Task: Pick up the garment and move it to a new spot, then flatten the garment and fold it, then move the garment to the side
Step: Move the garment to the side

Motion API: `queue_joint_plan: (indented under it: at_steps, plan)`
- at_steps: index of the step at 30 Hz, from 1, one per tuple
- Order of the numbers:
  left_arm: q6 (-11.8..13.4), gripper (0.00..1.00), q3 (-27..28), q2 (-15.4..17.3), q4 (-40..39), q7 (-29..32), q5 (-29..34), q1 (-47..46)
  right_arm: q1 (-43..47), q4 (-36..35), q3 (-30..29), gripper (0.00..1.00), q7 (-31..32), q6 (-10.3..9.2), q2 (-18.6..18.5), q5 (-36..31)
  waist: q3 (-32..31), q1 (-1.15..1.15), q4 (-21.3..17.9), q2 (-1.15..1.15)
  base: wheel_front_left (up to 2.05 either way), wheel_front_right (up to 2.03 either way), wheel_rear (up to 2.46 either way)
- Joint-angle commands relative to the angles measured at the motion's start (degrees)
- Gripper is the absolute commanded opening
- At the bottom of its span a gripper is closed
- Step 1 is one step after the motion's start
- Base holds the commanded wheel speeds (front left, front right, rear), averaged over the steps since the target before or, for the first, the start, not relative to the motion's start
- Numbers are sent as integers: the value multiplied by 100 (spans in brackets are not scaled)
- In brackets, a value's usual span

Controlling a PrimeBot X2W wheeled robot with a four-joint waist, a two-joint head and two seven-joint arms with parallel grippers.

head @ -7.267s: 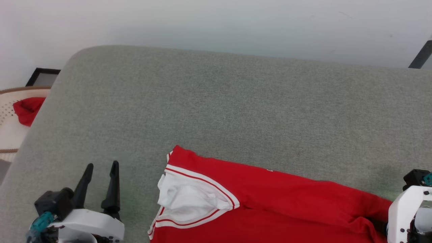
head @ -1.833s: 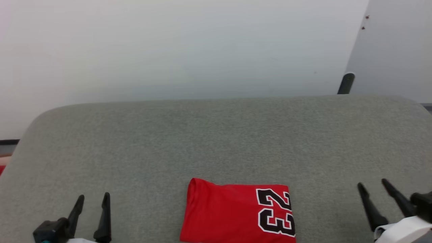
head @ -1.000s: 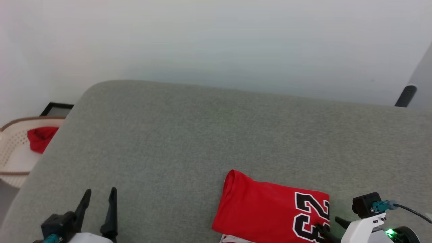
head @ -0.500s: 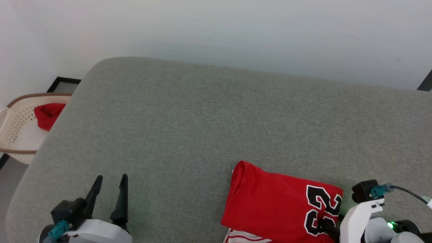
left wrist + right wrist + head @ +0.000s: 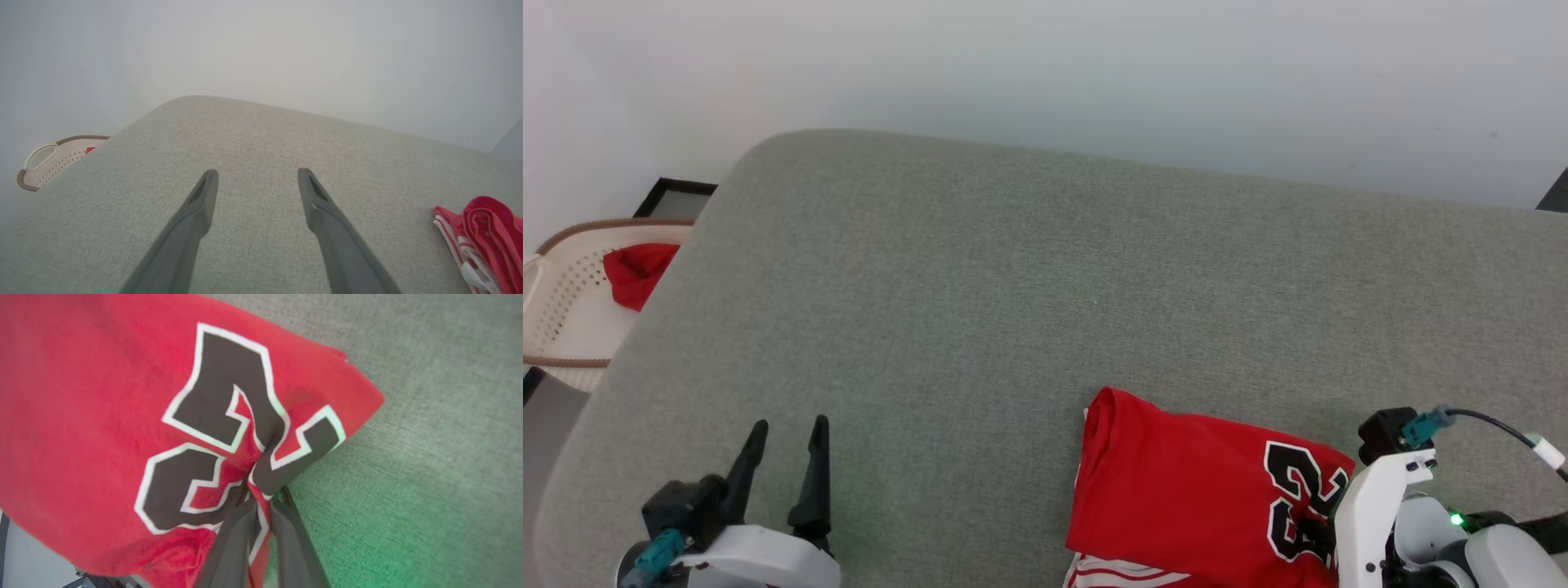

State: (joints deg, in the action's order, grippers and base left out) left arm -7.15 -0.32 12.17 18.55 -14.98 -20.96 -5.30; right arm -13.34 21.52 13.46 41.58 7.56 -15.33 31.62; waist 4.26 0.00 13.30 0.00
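Change: since a second ago the right tool [image 5: 263, 495] has gone from spread fingers to a pinch. The head camera shifted too, so we do not read the garment [image 5: 1176, 490] as slid.
Grip: narrow, the fingers nipping a bunched tuck of cloth in the black "23", close to the garment's right edge.
Layers caught: probably only the upper ones, as the wrist view hides the underside.
Other arm: the left tool [image 5: 789, 423] is spread wide, holds nothing, and is well apart to the garment's left.
Position: folded into a red block at the near right of the grey cushioned surface [image 5: 1013, 286], with striped trim peeking out beneath.
Handling: light, soft and limp. We judge the fold will sag open if lifted by one corner. Better to bite deep through all layers at the edge, or drag it low.
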Motion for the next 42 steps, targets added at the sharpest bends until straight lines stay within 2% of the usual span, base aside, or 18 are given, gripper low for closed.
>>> queue_joint_plan:
  at_steps: [1, 9, 21, 33, 42]
  plan:
    - [-39, 100, 26, -9, -15, -17, 8, 11, 108, 93, 3, 0, 224, -14, -78, -30, -13, 0, -40, 0, 0, 0, 0]
    - [-43, 100, 51, -34, -56, -18, 69, -10, -294, -390, -143, 0, 647, -12, -311, -49, -21, 0, -214, 0, 0, 0, 0]
    - [-37, 100, -15, -49, -233, -18, 198, -274, -910, -648, -244, 0, 867, -12, -1013, -65, 220, 0, -718, 0, 0, 0, 0]
    - [-42, 100, -178, 13, -386, -18, 276, -664, -1588, -392, -278, 0, 387, -12, -1849, -61, 622, 0, -1177, 0, 0, 0, 0]
    - [-40, 100, -357, 122, -532, -18, 311, -1059, -2260, 60, -85, 0, -365, -12, -2471, -64, 1146, 0, -1485, 0, 0, 0, 0]
